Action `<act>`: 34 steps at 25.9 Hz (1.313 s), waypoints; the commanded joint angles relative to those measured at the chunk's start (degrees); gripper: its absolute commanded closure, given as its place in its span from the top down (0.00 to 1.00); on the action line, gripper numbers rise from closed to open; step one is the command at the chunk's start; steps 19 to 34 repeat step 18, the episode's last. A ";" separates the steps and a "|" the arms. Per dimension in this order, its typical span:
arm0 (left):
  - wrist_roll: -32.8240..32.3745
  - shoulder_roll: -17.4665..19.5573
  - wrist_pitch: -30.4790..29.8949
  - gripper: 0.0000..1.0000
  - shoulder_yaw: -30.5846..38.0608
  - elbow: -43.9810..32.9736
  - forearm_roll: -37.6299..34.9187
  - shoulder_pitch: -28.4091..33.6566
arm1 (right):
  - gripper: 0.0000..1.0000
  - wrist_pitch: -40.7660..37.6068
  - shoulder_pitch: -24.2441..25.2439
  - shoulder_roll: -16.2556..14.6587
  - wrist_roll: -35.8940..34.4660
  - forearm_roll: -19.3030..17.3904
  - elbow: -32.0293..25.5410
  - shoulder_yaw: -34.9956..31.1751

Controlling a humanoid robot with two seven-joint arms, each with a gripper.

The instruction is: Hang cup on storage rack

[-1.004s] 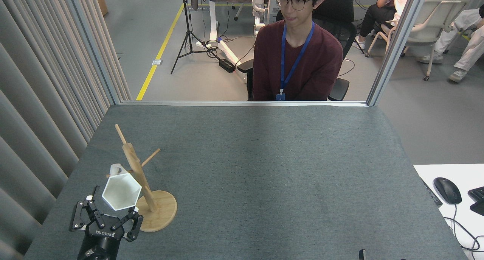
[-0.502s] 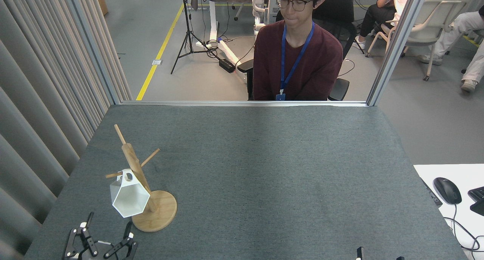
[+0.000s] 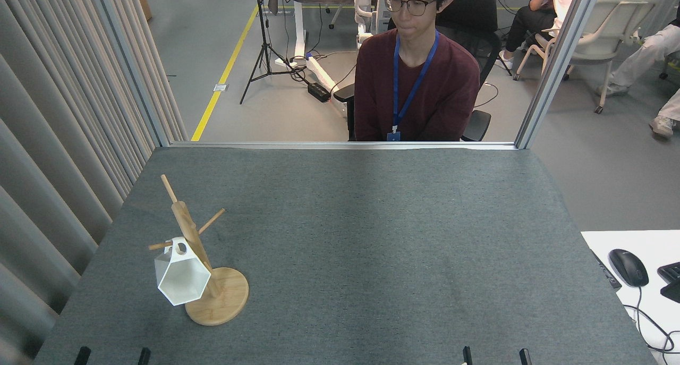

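The white faceted cup [image 3: 181,278] hangs by its ring handle on a low left peg of the bamboo storage rack [image 3: 189,228], with its hexagonal rim tilted toward me. It rests against the post above the round base [image 3: 226,301]. Nothing holds the cup. Only the dark fingertips of my left gripper [image 3: 112,356] show at the bottom edge, set wide apart and well below the cup. My right gripper [image 3: 496,356] also shows just two separated tips at the bottom edge, far to the right.
The grey felt table [image 3: 372,237] ends at a metal rail at the back, where a person in a maroon sweater [image 3: 417,83] sits. Grey curtains [image 3: 64,142] line the left side. A mouse [image 3: 628,267] lies on a white desk at the right.
My left gripper let go of the cup and drew back toward the bottom edge. The cup swung down and now hangs on the peg. The right fingertips shifted slightly to the left.
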 commanded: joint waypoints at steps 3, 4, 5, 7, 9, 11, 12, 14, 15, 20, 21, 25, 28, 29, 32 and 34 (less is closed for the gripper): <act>-1.83 0.30 -2.99 1.00 -5.77 -3.39 2.05 0.66 | 1.00 0.33 1.21 0.09 0.24 0.87 -2.59 3.39; -2.44 0.30 -2.73 1.00 -7.27 -3.39 2.05 0.66 | 1.00 0.42 1.30 0.09 0.24 0.87 -2.68 3.39; -2.62 0.30 -2.47 1.00 -8.85 -3.39 2.05 0.66 | 1.00 0.50 1.30 0.00 0.16 0.87 -2.68 3.30; -2.79 0.39 -1.68 1.00 -11.31 -3.13 1.96 0.74 | 1.00 0.59 1.30 -0.09 0.16 0.87 -2.76 3.03; -2.88 0.47 -1.06 1.00 -12.89 -3.04 1.78 0.83 | 1.00 0.50 1.74 -0.17 -0.11 0.87 -2.68 2.86; -2.88 0.56 -0.89 1.00 -13.60 -2.95 1.69 1.36 | 1.00 0.42 2.18 -0.17 -0.55 0.87 -2.68 3.03; -2.88 0.83 -0.80 1.00 -13.60 -2.95 1.69 1.45 | 0.99 0.50 2.27 -0.17 -0.55 0.87 -2.68 3.21; -2.88 1.18 -0.71 1.00 -13.60 -2.95 1.61 1.71 | 1.00 0.59 2.18 -0.17 -0.37 0.87 -2.68 3.21; -2.88 1.27 -0.71 1.00 -13.60 -3.04 1.69 1.97 | 1.00 0.59 2.09 -0.17 -0.37 0.87 -2.68 3.21; -2.88 1.70 -0.62 1.00 -13.60 -3.48 1.87 2.68 | 1.00 0.59 1.92 -0.26 -1.07 1.31 -2.68 3.21; -2.88 1.70 -0.62 1.00 -13.60 -3.48 1.87 2.68 | 1.00 0.59 1.92 -0.26 -1.07 1.31 -2.68 3.21; -2.88 1.70 -0.62 1.00 -13.60 -3.48 1.87 2.68 | 1.00 0.59 1.92 -0.26 -1.07 1.31 -2.68 3.21; -2.88 1.70 -0.62 1.00 -13.60 -3.48 1.87 2.68 | 1.00 0.59 1.92 -0.26 -1.07 1.31 -2.68 3.21; -2.88 1.70 -0.62 1.00 -13.60 -3.48 1.87 2.68 | 1.00 0.59 1.92 -0.26 -1.07 1.31 -2.68 3.21; -2.88 1.70 -0.62 1.00 -13.60 -3.48 1.87 2.68 | 1.00 0.59 1.92 -0.26 -1.07 1.31 -2.68 3.21; -2.88 1.70 -0.62 1.00 -13.60 -3.48 1.87 2.68 | 1.00 0.59 1.92 -0.26 -1.07 1.31 -2.68 3.21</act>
